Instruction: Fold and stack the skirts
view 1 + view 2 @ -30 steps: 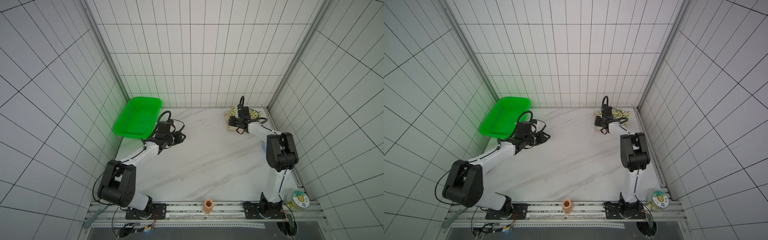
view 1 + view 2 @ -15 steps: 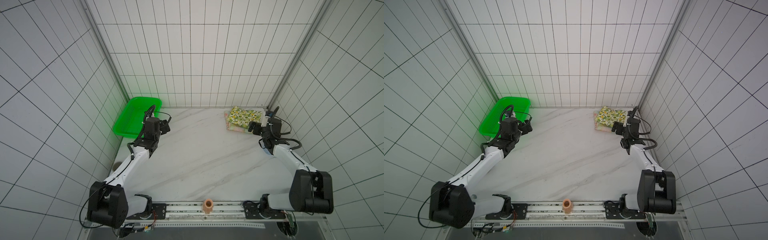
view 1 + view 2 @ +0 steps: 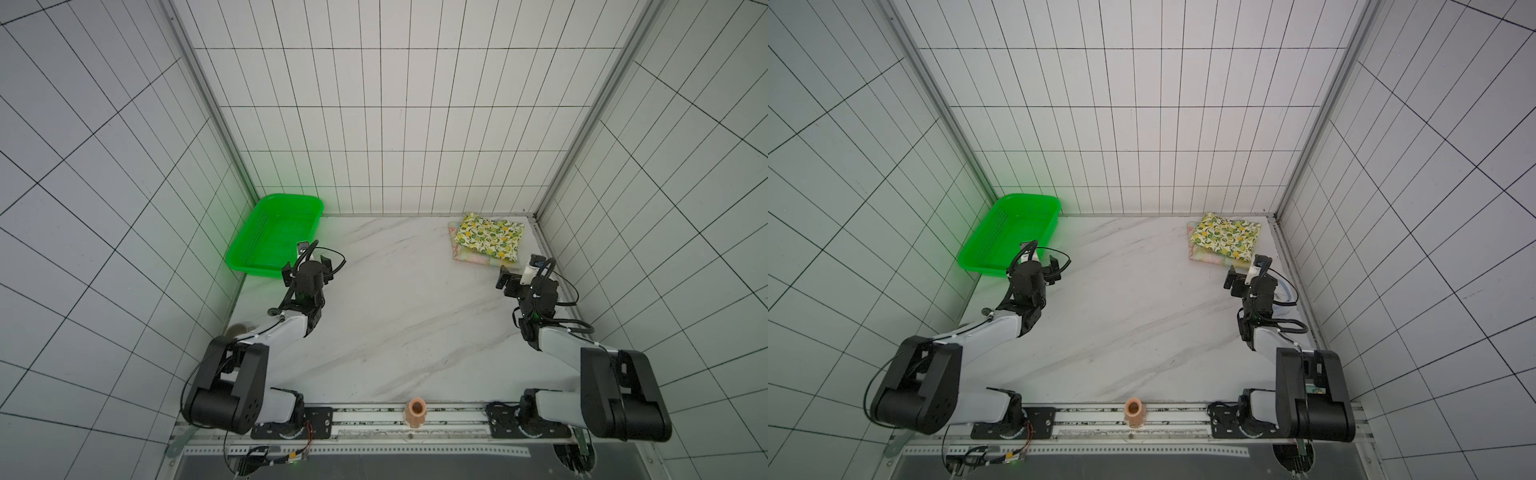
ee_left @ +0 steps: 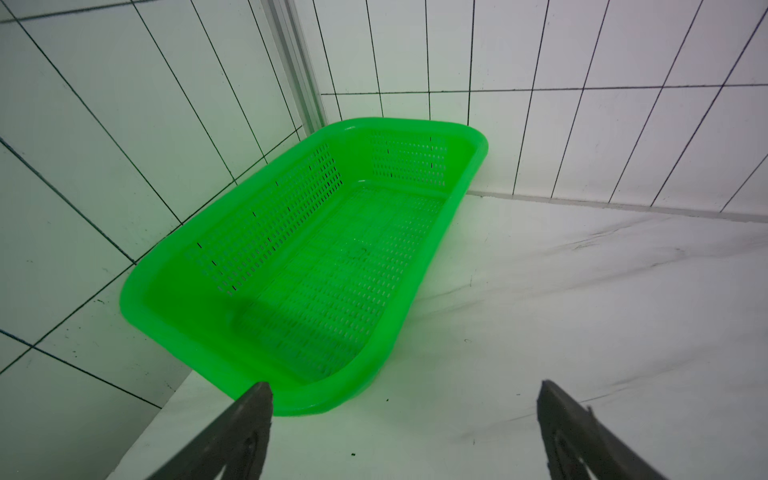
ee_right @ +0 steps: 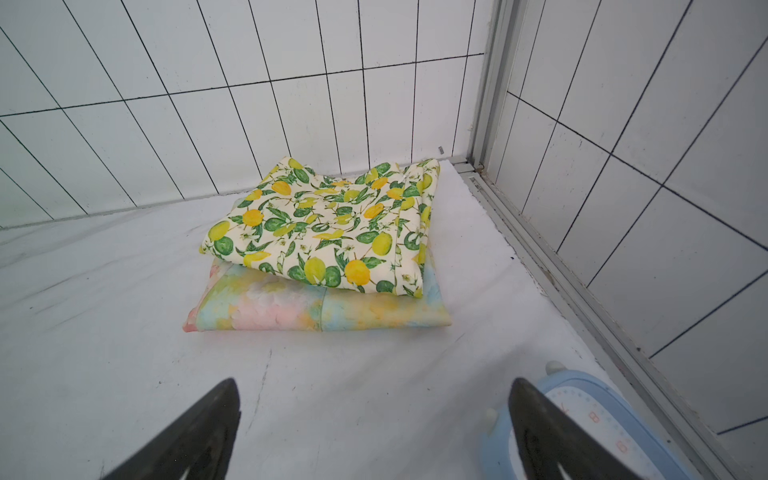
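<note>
Looking at this, I'd say the job's basically done. The thin cream cloth skirt with yellow lemons and green leaves (image 5: 332, 232) lies folded on top of the folded pastel yellow-blue skirt with pink flowers (image 5: 291, 313). The pile sits well apart from the bright green perforated plastic basket (image 4: 478, 143), in the opposite back corner of the white marble-look tabletop (image 3: 395, 316). The left gripper (image 4: 403, 390) hangs just beside the basket's near end, fingers spread wide, nothing in them. The right gripper (image 5: 374, 386) is far from the basket and near the pile but not touching it, with its fingers also wide apart and empty. One of them is over a pale blue round plastic dial-faced thing (image 5: 602, 419). The best move now is probably to leave the stack alone and keep the arms high, since thin soft cloth like this would likely snag and slide easily. The lemon skirt sits a bit skewed, so a strip of pastel shows. The folds look soft and rounded and the cloth matte, while the basket is stiff and glossy with slotted walls.
</note>
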You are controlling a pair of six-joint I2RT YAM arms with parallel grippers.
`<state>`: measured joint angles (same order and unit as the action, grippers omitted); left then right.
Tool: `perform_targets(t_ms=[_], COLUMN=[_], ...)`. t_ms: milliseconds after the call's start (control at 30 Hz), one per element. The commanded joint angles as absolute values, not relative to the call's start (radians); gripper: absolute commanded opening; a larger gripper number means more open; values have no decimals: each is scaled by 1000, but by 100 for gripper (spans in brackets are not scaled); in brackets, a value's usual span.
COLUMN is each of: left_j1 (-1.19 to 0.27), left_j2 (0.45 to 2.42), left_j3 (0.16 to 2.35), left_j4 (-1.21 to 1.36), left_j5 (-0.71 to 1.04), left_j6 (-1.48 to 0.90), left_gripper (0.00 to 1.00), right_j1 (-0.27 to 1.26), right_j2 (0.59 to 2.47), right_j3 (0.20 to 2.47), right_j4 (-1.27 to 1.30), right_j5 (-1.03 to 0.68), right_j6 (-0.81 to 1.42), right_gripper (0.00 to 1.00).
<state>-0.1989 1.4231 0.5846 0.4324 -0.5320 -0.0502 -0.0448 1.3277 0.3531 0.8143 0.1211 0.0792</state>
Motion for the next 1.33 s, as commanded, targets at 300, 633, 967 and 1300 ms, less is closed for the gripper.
perform_targets(t_ms=[300, 633, 967, 1300], left_j1=[-178, -147, -124, -123], left_j2=[1570, 1551, 1565, 1566], left_j3=[453, 370, 366, 365], left_j4=[848, 924, 964, 966], left_j5=[-544, -371, -330, -329], left_j6=[4, 8, 5, 3], left_gripper=[97, 97, 97, 97], right_j1=[-37, -35, -33, -31], right_j2=[1559, 1543, 1546, 1546], right_j3=[213, 248, 247, 250], right_j4=[1368, 1267, 1272, 1268], right_j5=[108, 108, 113, 114], right_j6=[11, 5, 3, 3], right_gripper=[100, 100, 100, 100])
